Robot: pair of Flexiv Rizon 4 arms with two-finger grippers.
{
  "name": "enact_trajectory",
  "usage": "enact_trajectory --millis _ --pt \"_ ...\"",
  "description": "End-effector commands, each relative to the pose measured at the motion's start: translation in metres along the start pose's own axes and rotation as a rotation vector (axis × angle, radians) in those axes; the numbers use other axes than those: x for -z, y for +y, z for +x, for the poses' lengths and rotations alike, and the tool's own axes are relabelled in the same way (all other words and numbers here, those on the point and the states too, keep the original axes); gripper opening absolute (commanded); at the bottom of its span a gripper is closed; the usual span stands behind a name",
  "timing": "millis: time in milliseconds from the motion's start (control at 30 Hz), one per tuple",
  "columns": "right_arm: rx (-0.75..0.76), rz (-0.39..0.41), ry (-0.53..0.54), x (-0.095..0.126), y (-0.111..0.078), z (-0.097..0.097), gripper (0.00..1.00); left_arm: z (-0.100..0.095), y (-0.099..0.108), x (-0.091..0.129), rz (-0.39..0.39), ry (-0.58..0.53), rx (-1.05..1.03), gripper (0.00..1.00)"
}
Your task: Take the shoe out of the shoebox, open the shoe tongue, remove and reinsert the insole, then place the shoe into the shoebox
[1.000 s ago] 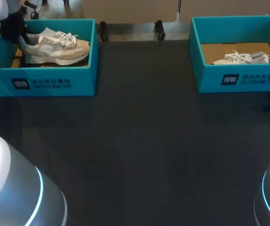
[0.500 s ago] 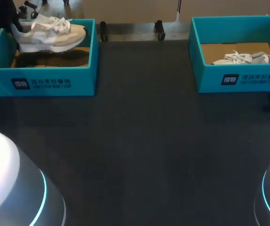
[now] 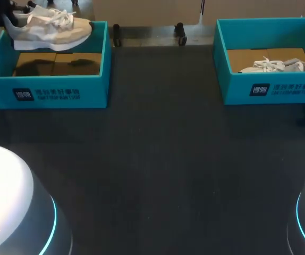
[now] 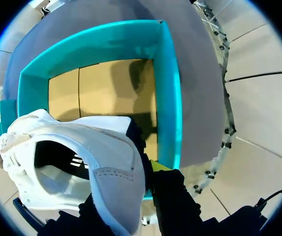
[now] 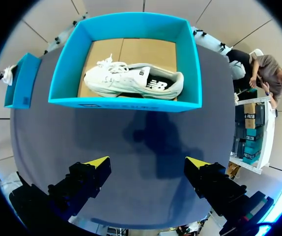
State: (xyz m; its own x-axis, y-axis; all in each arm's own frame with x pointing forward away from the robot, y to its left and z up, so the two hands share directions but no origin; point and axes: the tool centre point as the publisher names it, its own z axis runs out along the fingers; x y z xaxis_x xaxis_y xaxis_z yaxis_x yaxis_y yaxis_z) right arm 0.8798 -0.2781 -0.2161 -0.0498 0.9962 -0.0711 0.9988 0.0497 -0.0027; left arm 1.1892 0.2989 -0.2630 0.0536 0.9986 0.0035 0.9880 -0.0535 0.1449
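My left pincer [image 4: 131,191] clamps the heel of the white-and-beige lace-up trainer [image 3: 49,29], holding it level above the open teal cardboard shoebox [image 3: 46,91]; my right pincer [image 5: 148,164] hangs spread wide over the dark counter [image 3: 168,159]

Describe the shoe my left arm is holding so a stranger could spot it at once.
On the dark table stand two teal shoeboxes; look at the left shoebox. The shoe, pale with white laces, hangs above its far edge, heel pinched in the left gripper. The other shoe lies down inside the right shoebox.
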Motion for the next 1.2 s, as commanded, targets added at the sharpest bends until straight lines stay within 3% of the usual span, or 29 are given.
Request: enact_trajectory --millis 33,467,533,1200 --pt "0.000 -0.001 0.000 0.000 0.000 0.000 1.00 0.000 -0.017 0.025 -0.046 0.005 0.005 0.00" --pt "0.000 -0.001 0.000 0.000 0.000 0.000 1.00 0.018 -0.025 0.064 -0.105 0.034 -0.008 0.00" --pt "0.000 -0.001 0.000 0.000 0.000 0.000 1.00 0.020 -0.026 0.073 -0.123 -0.044 -0.021 0.00" --pt "0.000 -0.001 0.000 0.000 0.000 0.000 1.00 0.020 -0.026 0.073 -0.123 -0.044 -0.021 0.00"
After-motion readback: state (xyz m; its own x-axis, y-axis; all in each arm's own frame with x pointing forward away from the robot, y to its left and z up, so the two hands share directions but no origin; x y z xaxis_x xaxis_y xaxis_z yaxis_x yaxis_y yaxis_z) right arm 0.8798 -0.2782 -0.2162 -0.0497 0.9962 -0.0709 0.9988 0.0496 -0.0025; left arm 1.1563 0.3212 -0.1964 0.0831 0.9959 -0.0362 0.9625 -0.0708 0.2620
